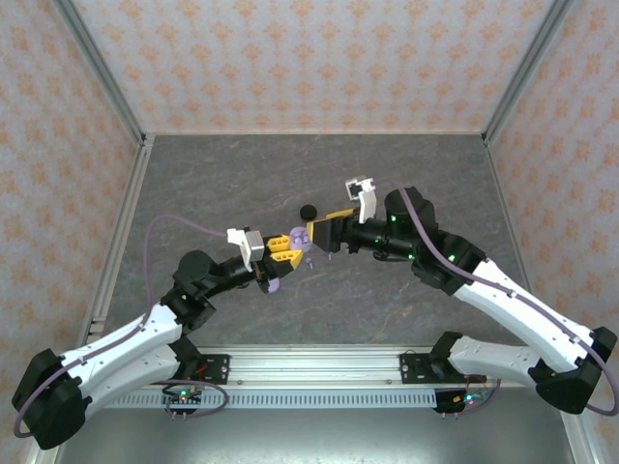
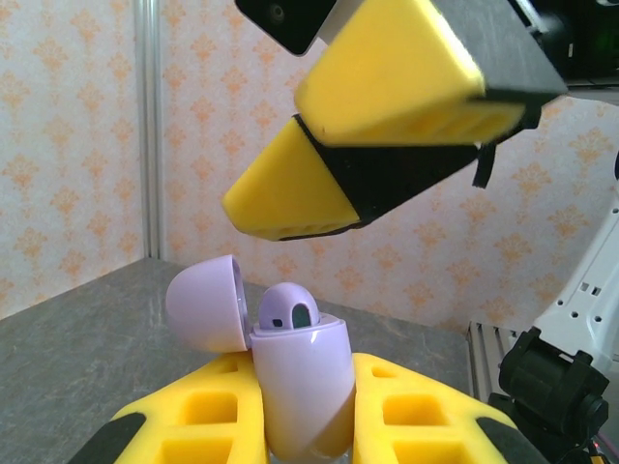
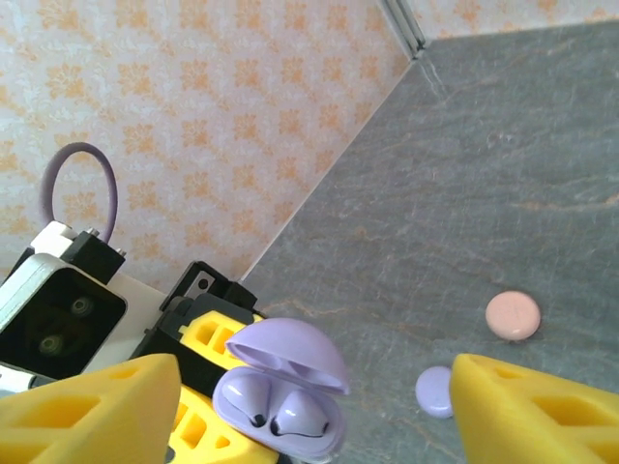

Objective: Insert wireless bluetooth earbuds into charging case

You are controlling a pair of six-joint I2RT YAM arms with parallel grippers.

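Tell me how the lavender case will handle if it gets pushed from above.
The lavender case looks smooth and rounded, so it may slip or twist in the left gripper. Its open lid would probably swing if nudged. It seems hard-shelled, not floppy.

Walls (image 1: 290,58) papered in pale pink with a repeating orange flower motif closed in three sides. Bare metal posts (image 1: 102,72) ran up the corners. The table (image 1: 406,174) had a grey, marbled top, evenly lit, with a metal rail (image 1: 319,362) along its near edge.
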